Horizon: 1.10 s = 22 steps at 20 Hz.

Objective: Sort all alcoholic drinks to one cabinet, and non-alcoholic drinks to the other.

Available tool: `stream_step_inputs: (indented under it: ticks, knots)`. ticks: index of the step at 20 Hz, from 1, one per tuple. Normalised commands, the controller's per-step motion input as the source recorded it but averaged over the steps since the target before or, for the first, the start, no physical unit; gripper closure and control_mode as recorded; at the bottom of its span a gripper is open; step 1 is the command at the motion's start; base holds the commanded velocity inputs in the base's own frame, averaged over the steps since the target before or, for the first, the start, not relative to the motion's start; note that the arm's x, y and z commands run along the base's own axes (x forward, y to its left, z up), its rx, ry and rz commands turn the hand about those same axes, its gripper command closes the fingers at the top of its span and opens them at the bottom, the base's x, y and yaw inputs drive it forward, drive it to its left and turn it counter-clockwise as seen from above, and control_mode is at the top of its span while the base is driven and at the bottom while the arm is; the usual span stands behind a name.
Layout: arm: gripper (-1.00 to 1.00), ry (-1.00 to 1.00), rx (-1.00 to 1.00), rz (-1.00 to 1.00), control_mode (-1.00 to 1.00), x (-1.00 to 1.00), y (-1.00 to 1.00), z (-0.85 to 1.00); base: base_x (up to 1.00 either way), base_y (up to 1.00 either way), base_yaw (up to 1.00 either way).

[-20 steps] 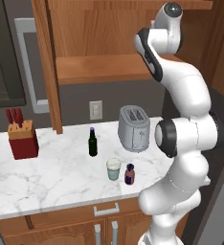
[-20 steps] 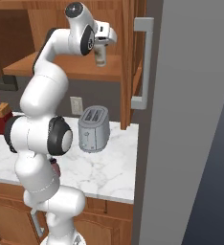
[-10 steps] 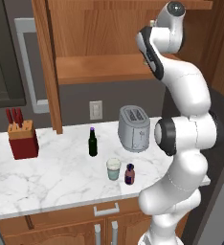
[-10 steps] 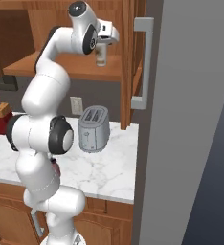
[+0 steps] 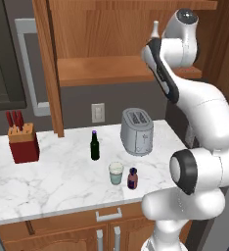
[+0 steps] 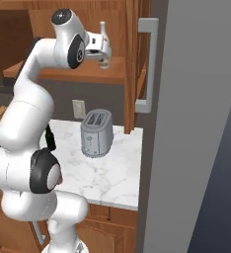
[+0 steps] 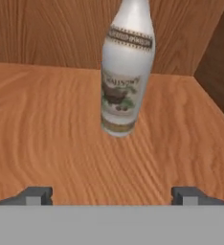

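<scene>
A pale whitish bottle (image 7: 126, 72) with a brownish label stands upright on the wooden cabinet shelf (image 7: 47, 119), toward its back right corner. My gripper (image 7: 113, 195) is open, its fingertips (image 7: 35, 195) spread wide and drawn back short of the bottle. From the right base, the pale bottle (image 6: 102, 30) rises beside the gripper (image 6: 104, 54) on the shelf (image 6: 120, 75). On the counter stand the dark green bottle (image 5: 94, 146) with a purple cap, the pale teal cup (image 5: 116, 173) and the short purple bottle (image 5: 132, 178).
A silver toaster (image 5: 137, 131) sits at the back of the marble counter (image 5: 53, 181), with a red knife block (image 5: 23, 143) at the far left. An open cabinet door (image 5: 49, 68) hangs left of the shelf. A tall grey fridge (image 6: 196, 123) borders the right.
The gripper has opened and let go of the pale bottle, which now stands free on the shelf. The counter items have not moved.
</scene>
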Motion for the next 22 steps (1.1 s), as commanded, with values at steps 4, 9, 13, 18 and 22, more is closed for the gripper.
stream_step_inputs:
  ticks: [4, 9, 13, 18, 22]
  knots:
    - [-1.0, 0.0, -0.12, 0.06, -1.0, -1.0, 0.63, -1.0, 0.0, 0.0, 0.0]
    - [-1.0, 0.03, -0.06, 0.02, -1.0, -1.0, 0.66, -0.88, 0.0, 0.0, 0.0]
    - [-1.0, 0.12, -0.05, 0.0, -1.0, -0.81, 0.79, -0.84, 0.0, 0.0, 0.0]
    - [-1.0, 0.13, 0.01, 0.03, -1.0, -0.09, 0.67, -0.56, 0.0, 0.0, 0.0]
    - [-1.0, 0.17, 0.05, 0.23, -1.0, 0.13, 0.26, -0.44, 0.0, 0.0, 0.0]
